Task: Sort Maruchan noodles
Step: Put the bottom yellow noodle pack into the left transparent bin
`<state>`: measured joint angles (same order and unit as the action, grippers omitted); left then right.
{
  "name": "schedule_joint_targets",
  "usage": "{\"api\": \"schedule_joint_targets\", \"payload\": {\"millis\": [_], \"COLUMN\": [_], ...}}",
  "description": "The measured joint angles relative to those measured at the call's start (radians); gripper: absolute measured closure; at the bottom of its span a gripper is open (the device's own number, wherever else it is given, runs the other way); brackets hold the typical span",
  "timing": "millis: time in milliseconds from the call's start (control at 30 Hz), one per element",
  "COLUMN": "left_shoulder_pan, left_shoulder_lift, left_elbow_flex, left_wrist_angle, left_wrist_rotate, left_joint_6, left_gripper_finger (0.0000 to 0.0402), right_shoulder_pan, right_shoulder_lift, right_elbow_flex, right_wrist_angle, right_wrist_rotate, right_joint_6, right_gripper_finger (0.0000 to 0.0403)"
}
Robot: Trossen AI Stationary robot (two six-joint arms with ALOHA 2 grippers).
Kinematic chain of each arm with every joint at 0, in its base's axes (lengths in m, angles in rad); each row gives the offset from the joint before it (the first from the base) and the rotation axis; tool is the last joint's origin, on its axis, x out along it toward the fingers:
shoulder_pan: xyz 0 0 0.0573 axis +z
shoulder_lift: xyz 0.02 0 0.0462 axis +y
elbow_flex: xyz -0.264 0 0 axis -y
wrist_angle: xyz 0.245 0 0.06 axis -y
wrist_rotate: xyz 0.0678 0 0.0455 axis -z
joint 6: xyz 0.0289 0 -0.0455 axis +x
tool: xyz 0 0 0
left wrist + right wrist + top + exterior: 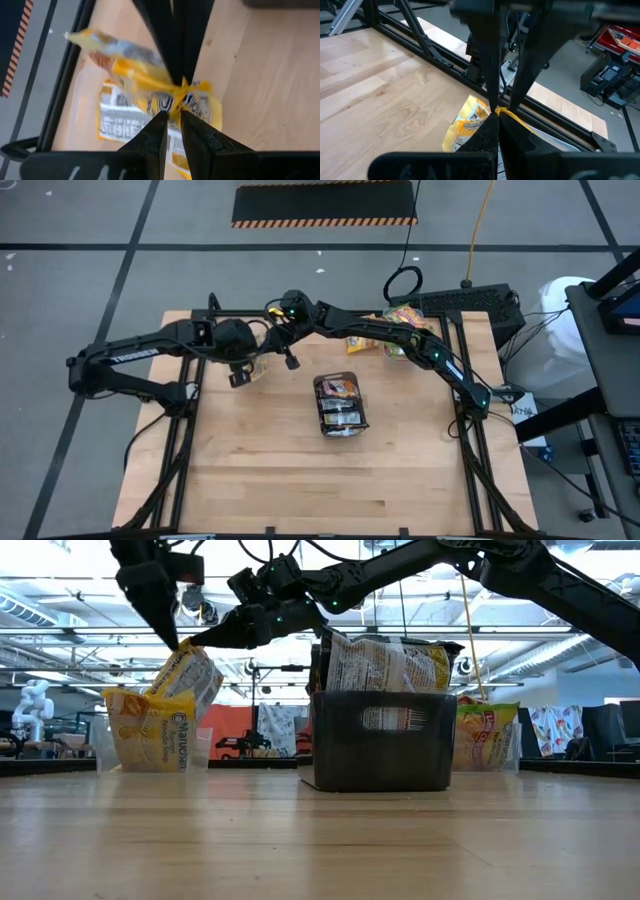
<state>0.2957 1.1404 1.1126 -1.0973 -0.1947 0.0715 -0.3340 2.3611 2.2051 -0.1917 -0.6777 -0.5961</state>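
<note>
Both grippers meet at one yellow packet (145, 82) above the surface's (400, 480) far left edge: your left gripper (171, 117) is still slightly open, your right gripper (498, 112) is clamped tight, apparently on the same packet. Open wood lies nearer you, beyond the dark tray (380, 750).

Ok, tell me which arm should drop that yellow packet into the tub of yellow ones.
Left, probably. Both grippers are at the yellow packet, but the left gripper hangs just above the clear tub, while the right gripper only reaches it with its arm stretched across the table.

glossy plastic yellow packet (145, 85), smooth wooden table (260, 470)
</note>
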Motion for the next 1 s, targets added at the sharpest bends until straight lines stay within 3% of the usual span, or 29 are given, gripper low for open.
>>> {"api": "schedule_joint_targets", "payload": {"millis": [767,1000], "left_shoulder_pan": [0.012,0.022], "left_shoulder_lift": [-0.004,-0.004], "left_elbow_flex": [-0.048,-0.048], "left_wrist_angle": [0.062,0.062], "left_wrist_rotate": [0.0,0.003], "left_joint_6": [0.001,-0.039], "left_gripper_finger": [0.034,0.0394], "right_shoulder_pan": [0.0,0.0], "right_shoulder_lift": [0.0,0.0], "right_elbow_flex": [0.0,0.0], "right_wrist_angle": [0.0,0.0], "right_wrist_rotate": [0.0,0.0], "right_joint_6": [0.0,0.0], "right_gripper_finger": [0.0403,0.0403]}}
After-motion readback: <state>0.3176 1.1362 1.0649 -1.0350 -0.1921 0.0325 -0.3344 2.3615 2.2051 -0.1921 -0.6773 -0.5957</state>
